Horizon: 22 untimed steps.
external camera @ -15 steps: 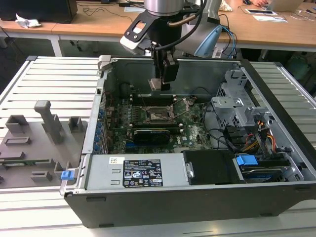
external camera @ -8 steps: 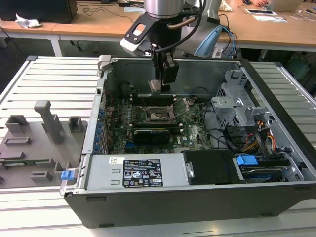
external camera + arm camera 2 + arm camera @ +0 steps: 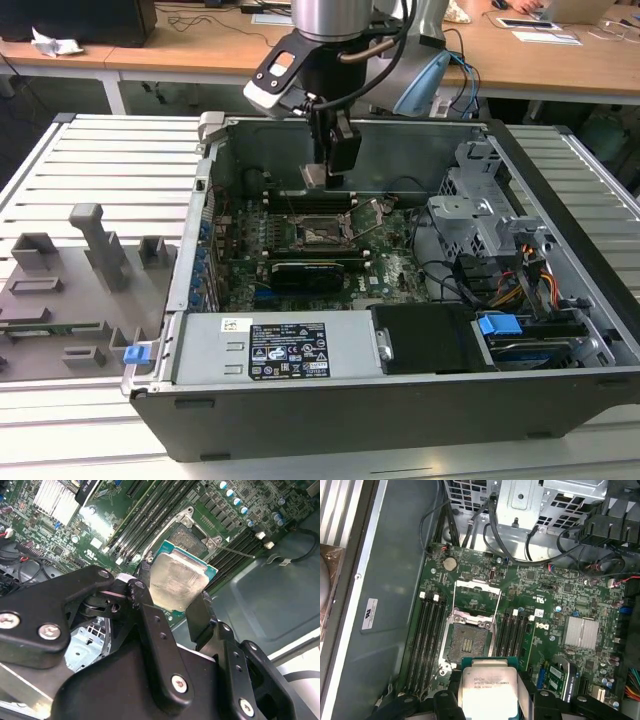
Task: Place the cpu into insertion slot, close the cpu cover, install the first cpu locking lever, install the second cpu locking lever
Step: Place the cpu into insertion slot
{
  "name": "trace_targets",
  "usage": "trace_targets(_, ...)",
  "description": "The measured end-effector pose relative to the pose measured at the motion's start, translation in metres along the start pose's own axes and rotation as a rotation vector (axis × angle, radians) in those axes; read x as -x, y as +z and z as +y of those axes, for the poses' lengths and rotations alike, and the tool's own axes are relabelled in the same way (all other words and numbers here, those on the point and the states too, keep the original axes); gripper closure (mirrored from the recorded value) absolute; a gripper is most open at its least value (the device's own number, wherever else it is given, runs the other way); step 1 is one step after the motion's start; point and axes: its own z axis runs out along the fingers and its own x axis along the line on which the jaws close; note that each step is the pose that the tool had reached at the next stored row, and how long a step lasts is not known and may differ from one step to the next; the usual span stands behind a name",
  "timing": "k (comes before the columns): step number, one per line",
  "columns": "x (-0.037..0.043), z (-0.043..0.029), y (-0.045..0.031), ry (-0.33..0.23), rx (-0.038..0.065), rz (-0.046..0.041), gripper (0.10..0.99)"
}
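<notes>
Misalignment is the risk: gripper (image 3: 172,594) clamps cpu (image 3: 178,578) by two edges, aloft over the middle of the board (image 3: 546,630), beside the open slot (image 3: 468,643), so a tilted descent could bend socket pins.

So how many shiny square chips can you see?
1. The flat silver-grey square chip is held in the black pincer, above the green motherboard, close to the square dark socket. Another could be hidden.
</notes>
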Motion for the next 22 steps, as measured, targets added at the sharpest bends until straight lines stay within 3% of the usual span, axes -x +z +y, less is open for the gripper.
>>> trace_targets(22,0.0002,-0.0008,0.0105,0.001,0.000,0.0000,0.561)
